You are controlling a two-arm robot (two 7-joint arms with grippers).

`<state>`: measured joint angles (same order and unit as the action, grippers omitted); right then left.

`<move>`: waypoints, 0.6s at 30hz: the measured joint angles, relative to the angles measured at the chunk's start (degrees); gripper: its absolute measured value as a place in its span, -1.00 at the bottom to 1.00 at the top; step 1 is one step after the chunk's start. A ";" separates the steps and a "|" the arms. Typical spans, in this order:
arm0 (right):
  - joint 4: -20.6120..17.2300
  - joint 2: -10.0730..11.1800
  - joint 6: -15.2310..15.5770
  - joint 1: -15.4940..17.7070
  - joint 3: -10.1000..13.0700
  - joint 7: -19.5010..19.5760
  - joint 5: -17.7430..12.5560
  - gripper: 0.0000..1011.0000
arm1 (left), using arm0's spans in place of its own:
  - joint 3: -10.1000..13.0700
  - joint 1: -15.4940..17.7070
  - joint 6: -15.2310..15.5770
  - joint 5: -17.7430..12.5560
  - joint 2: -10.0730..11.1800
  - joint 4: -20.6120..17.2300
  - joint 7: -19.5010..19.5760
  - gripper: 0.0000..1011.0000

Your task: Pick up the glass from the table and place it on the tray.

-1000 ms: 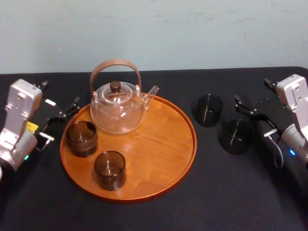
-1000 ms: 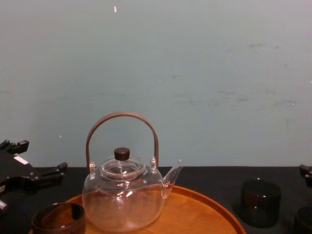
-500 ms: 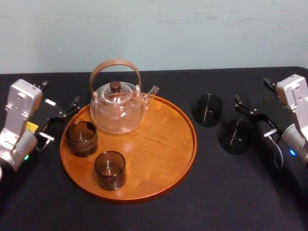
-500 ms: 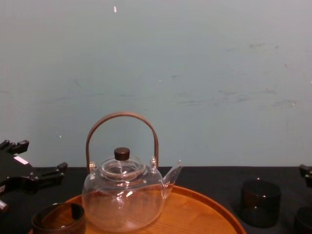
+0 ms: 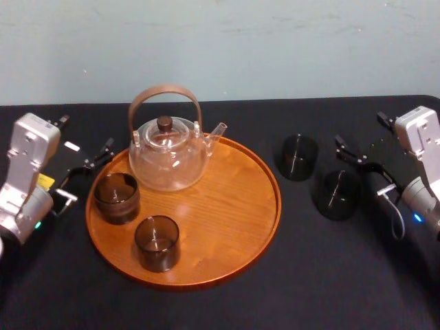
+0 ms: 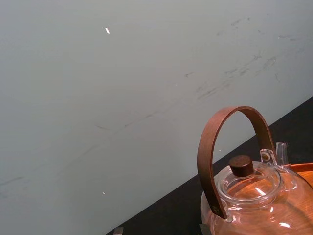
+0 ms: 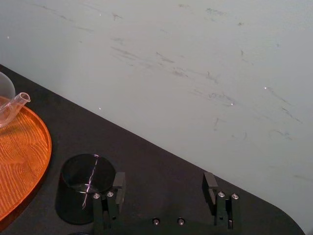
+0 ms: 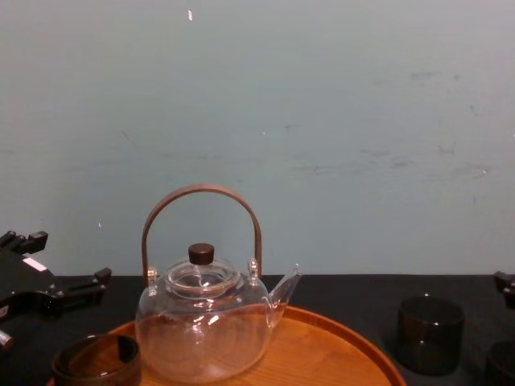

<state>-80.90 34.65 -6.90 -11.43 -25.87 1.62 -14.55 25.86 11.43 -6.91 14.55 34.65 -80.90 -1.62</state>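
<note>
Dark glass cups, two of them, stand upright on the table (image 5: 316, 275) at 3 o'clock of the tray (image 5: 227, 199) in the head view: a far glass (image 5: 300, 157) and a near glass (image 5: 335, 194), neither touching the rim. Right claw (image 5: 363, 137) hovers beside them, fingers spread and empty. From it the far glass lies at 9 o'clock and the near glass at 7 o'clock, close to one finger. Left claw (image 5: 84, 137), also spread, sits at the tray's 9 o'clock, with the tray and the teapot (image 5: 167, 151) between it and both glasses. Being nearer, the right arm suits the pick. Each glass's axis is vertical, so a sideways pinch across the wall seems called for.
</note>
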 joint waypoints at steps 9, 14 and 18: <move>0.00 0.00 -0.01 0.00 0.01 0.00 0.00 0.98 | 0.00 0.00 0.00 0.00 0.00 0.00 0.00 0.98; 0.00 0.00 0.00 0.00 0.00 0.00 0.00 0.98 | 0.00 0.00 0.00 0.00 0.00 0.00 0.00 0.98; 0.00 0.00 0.00 0.00 0.00 0.00 0.00 0.98 | 0.00 0.00 0.00 0.00 0.00 0.00 0.00 0.98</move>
<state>-80.90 34.64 -6.91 -11.43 -25.86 1.62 -14.55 25.86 11.43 -6.91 14.55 34.65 -80.90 -1.62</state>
